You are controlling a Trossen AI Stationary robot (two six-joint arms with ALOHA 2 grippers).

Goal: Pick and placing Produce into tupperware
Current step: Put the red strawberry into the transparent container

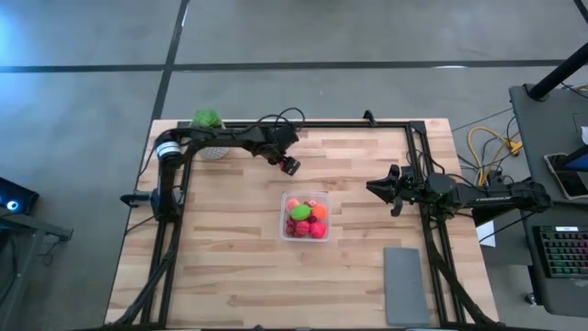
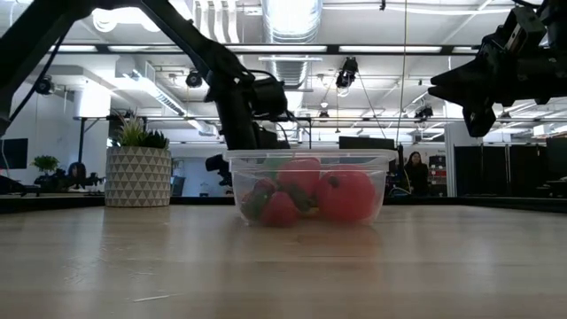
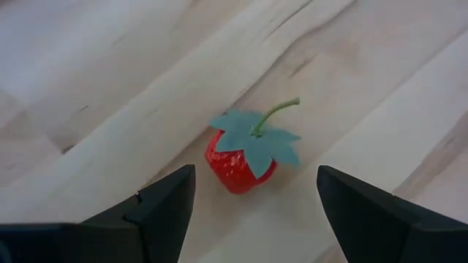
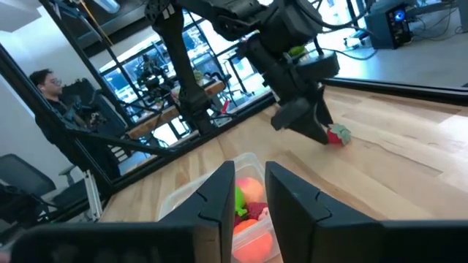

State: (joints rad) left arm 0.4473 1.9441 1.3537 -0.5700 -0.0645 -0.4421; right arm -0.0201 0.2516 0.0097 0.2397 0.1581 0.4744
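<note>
Left gripper (image 3: pixel 252 201) released, fingers astride strawberry (image 3: pixel 241 157) on table (image 1: pixel 230 276), near back edge. Right gripper (image 1: pixel 377 188) slightly open, empty, near right edge. Tupperware (image 1: pixel 305 217) mid-table, holds produce.

Tupperware (image 4: pixel 219 201): near corner hidden behind the right gripper's (image 4: pixel 251 191) fingers (image 4: pixel 219 197) in the right wrist view.
Produce (image 2: pixel 306 197): blurred through the clear wall in the low view; single pieces not countable.
Strawberry (image 4: pixel 338 135): partly covered by the left gripper (image 4: pixel 311 126).
Grey pad (image 1: pixel 406 287): lower end cut by the picture's edge.
</note>
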